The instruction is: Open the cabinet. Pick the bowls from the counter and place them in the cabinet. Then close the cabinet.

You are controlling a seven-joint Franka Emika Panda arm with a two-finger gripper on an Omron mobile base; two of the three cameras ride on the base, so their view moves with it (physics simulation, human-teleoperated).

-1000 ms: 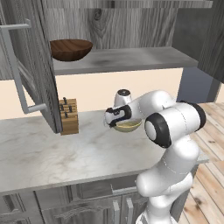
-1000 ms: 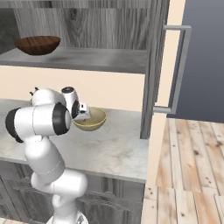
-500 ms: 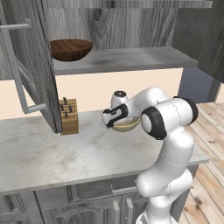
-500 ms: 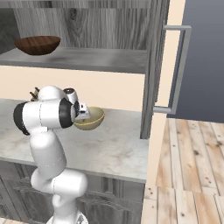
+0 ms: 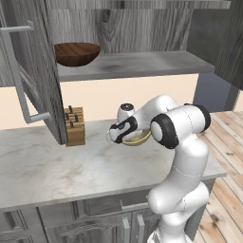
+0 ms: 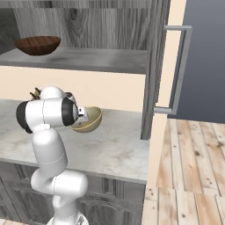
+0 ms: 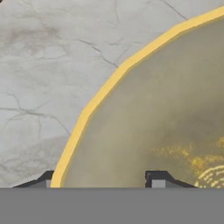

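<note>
Gripper (image 7: 103, 180) straddling the rim of the beige bowl (image 7: 166, 113) on the desk (image 5: 42, 166), jaws part-open either side, grip unclear; poised for lifting toward the open cabinet (image 5: 133, 64) shelf, beside the brown bowl (image 5: 76, 53).

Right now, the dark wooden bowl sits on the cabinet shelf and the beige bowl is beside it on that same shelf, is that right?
Not quite. The dark wooden bowl is on the cabinet shelf, but the beige bowl is down at the counter, at the gripper, as the right base view shows.
</note>
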